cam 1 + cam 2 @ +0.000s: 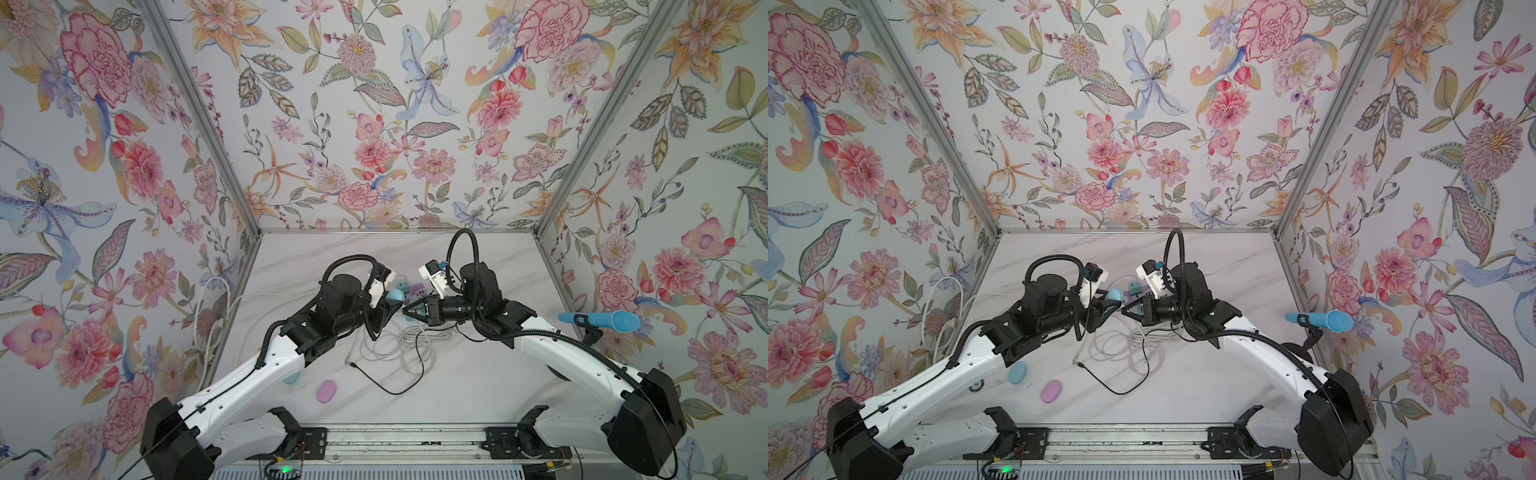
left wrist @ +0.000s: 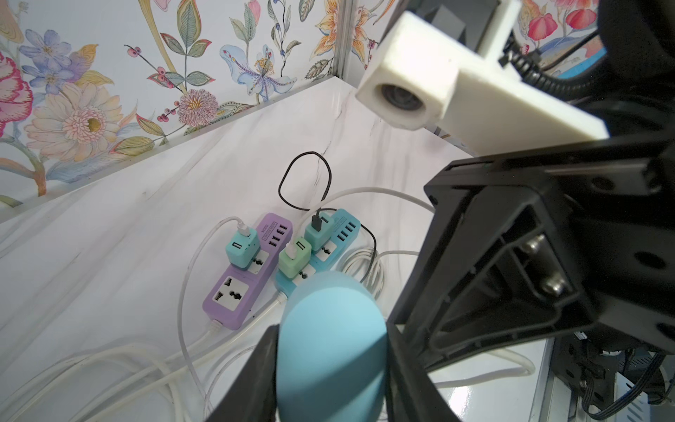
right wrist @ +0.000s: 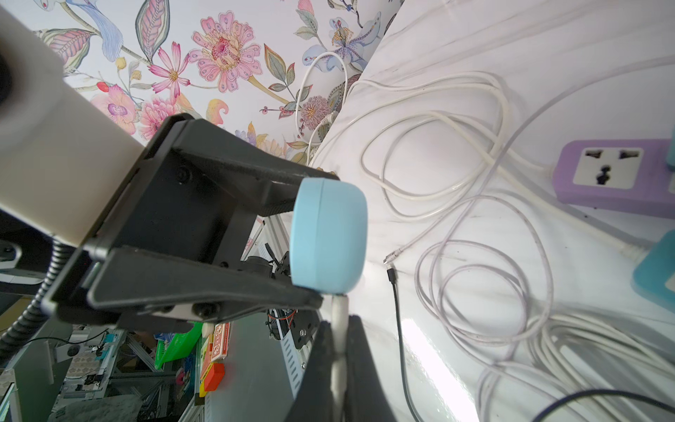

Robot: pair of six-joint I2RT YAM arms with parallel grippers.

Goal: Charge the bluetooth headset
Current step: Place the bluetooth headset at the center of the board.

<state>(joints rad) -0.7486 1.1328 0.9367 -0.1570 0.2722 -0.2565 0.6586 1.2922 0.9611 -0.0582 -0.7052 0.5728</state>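
No lettering is legible; the small print on the purple power strip point(image 2: 272, 228), beside its USB ports, is too blurred.

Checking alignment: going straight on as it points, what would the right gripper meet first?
Likely the blue case held by the left gripper; the right gripper's white plug looks against it.
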